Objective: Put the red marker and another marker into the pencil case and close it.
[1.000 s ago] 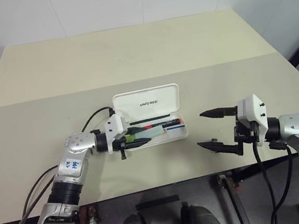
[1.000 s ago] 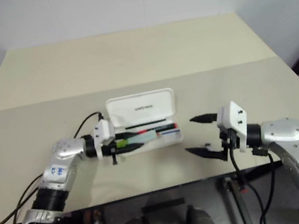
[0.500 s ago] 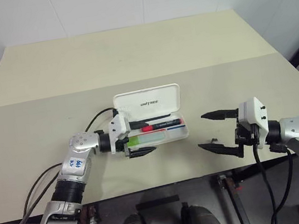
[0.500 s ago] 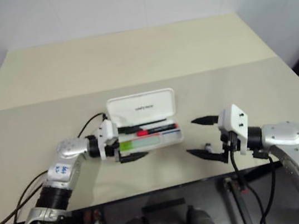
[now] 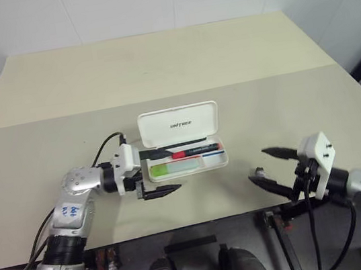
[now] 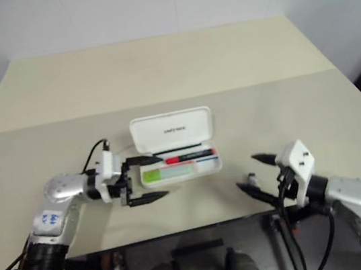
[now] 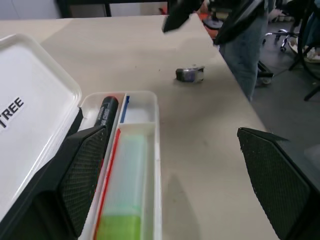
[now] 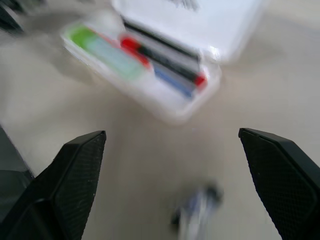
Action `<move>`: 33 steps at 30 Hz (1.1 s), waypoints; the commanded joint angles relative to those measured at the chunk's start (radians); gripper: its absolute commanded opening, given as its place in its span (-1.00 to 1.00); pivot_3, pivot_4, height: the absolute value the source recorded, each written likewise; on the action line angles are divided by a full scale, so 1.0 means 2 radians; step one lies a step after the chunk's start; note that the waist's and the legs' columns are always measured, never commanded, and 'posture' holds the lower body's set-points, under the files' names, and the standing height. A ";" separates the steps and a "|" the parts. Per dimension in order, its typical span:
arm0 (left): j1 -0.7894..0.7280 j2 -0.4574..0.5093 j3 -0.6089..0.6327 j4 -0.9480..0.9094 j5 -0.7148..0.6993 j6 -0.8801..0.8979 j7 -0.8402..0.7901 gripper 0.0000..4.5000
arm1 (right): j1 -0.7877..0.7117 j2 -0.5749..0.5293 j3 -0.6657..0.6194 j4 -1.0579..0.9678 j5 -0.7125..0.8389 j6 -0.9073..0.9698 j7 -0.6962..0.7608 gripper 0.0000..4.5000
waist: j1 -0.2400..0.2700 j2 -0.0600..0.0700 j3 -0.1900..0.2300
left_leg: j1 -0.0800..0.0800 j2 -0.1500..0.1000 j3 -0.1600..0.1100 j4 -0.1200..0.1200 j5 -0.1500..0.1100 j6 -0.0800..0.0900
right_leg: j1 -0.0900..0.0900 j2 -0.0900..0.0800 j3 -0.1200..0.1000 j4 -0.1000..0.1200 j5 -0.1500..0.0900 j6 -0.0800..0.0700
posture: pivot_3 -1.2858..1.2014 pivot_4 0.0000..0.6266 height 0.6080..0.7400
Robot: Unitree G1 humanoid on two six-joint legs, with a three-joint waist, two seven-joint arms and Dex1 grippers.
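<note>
The white pencil case (image 5: 179,123) lies open mid-table with its lid standing up at the back. In its tray lie the red marker (image 5: 196,151) along the back and the pale green marker (image 5: 175,168) in front of it, both also seen from the left wrist as the red marker (image 7: 106,111) and green marker (image 7: 125,200). My left gripper (image 5: 172,170) is open at the case's left end, one finger over the tray and one in front of it, holding nothing. My right gripper (image 5: 258,165) is open and empty, low near the table's front edge, to the right of the case.
A small grey lump (image 5: 259,171) lies on the table between my right gripper's fingers and shows in the left wrist view as the same lump (image 7: 190,74). The front table edge (image 5: 207,219) runs close below both grippers. Bare tabletop (image 5: 156,64) stretches behind the case.
My left gripper opened, left the green marker in the tray and drew back to the left. My right gripper sank and pulled back toward the front edge, staying open.
</note>
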 commanded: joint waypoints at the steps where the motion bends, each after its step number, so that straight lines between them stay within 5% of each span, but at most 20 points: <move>1: 0.010 0.011 0.015 -0.022 -0.016 -0.001 -0.006 0.98 | 0.018 0.029 -0.001 -0.053 -0.004 0.024 -0.063 1.00 | -0.002 0.000 0.000 | 0.000 0.000 0.000 0.000 0.000 0.000 | 0.000 0.000 0.000 0.000 0.000 0.000 | 0.03 -0.52 1.00; 14: -0.007 0.017 0.018 -0.036 -0.021 0.015 0.000 0.98 | -0.010 0.112 0.073 -0.040 -0.061 0.029 -0.166 1.00 | -0.007 0.000 0.000 | 0.000 0.000 0.000 0.000 0.000 0.001 | 0.001 0.000 0.000 -0.001 0.001 -0.002 | 0.03 -0.52 1.00; 27: -0.021 0.034 0.031 -0.044 -0.025 0.026 0.005 0.98 | -0.030 0.150 0.063 0.026 -0.106 0.015 -0.212 1.00 | -0.012 0.000 0.000 | 0.000 0.000 0.000 -0.001 0.000 0.001 | 0.000 0.000 0.000 -0.001 0.001 -0.002 | 0.03 -0.52 1.00; 33: -0.025 0.036 0.033 -0.050 -0.026 0.030 0.008 1.00 | -0.025 0.158 0.073 0.024 -0.094 0.038 -0.206 0.28 | -0.013 0.000 0.000 | 0.000 0.000 0.000 -0.001 0.000 0.001 | 0.000 0.000 0.000 -0.001 0.001 -0.002 | 0.03 -0.52 1.00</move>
